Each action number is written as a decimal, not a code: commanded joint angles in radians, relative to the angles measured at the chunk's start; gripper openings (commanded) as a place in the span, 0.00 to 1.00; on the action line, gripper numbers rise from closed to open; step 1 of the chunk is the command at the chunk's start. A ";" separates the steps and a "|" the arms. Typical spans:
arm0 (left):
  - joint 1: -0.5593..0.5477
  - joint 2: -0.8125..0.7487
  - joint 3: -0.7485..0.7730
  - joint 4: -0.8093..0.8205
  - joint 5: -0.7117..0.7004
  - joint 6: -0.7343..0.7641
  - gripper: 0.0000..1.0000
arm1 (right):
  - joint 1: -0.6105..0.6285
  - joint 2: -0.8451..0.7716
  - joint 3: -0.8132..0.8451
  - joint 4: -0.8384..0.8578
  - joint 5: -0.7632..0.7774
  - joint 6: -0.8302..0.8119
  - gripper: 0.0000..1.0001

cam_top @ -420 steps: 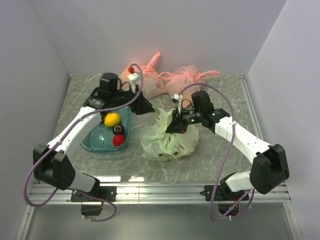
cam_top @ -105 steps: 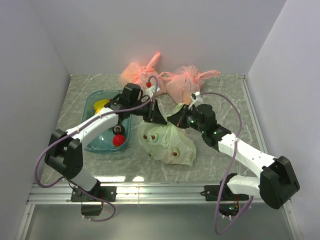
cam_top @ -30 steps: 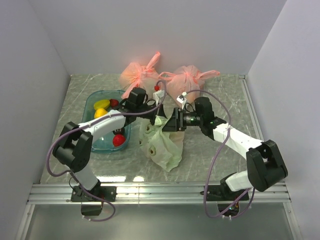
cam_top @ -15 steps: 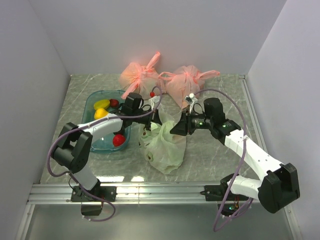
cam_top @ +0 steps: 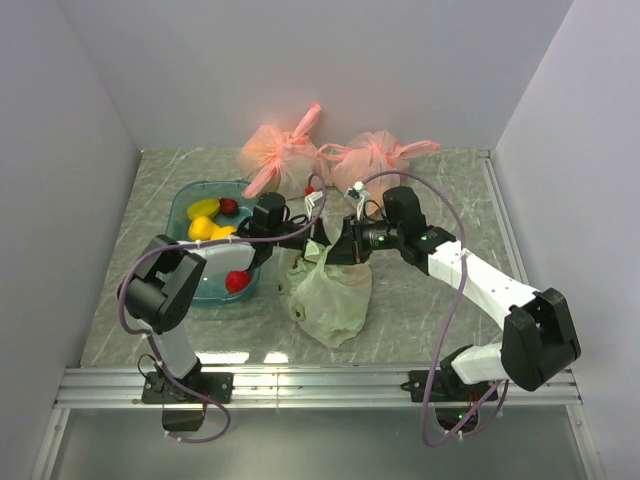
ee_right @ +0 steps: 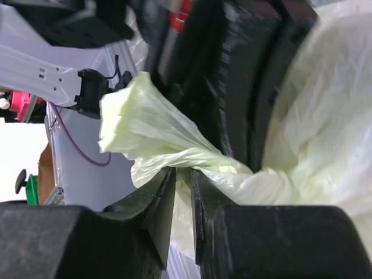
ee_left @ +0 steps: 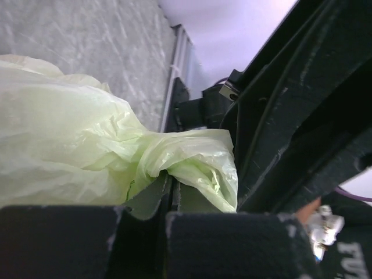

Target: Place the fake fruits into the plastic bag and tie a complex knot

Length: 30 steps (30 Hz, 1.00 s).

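The pale green plastic bag (cam_top: 332,298) hangs bunched at its top between my two grippers, its belly resting on the table. Dark fruit shapes (cam_top: 298,314) show through its film. My left gripper (cam_top: 306,238) is shut on a twisted handle (ee_left: 192,157); its fingertips (ee_left: 157,195) are pressed together. My right gripper (cam_top: 338,248) faces it; its jaws (ee_right: 183,177) stand a narrow slit apart with a fanned green handle end (ee_right: 145,125) pinched across them. Any knot is hidden behind the grippers. More fake fruits, yellow lemons (cam_top: 203,209) and a red one (cam_top: 236,281), lie in the teal bin (cam_top: 183,285).
Two tied salmon-pink bags (cam_top: 278,152) (cam_top: 372,162) stand at the back by the wall. The teal bin sits left of the green bag, under my left arm. White walls close in the left, right and back; a metal rail (cam_top: 320,380) runs along the near edge.
My right gripper is back at the bag's top and its jaws have opened slightly. The left gripper has come down to the bag and shut; the bag now hangs between them.
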 commanded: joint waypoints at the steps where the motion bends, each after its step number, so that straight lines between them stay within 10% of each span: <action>1: -0.031 0.016 -0.004 0.336 0.078 -0.217 0.00 | 0.029 0.004 0.061 -0.006 0.022 -0.022 0.26; 11: -0.026 -0.040 -0.015 0.165 0.076 -0.060 0.00 | -0.071 -0.215 0.157 -0.416 0.026 -0.306 0.44; 19: -0.025 -0.041 -0.004 0.118 0.076 -0.023 0.00 | -0.280 -0.285 0.033 -0.301 0.072 -0.193 0.33; 30: -0.025 -0.037 -0.011 0.138 0.070 -0.033 0.00 | -0.246 -0.119 -0.067 -0.108 0.134 -0.143 0.31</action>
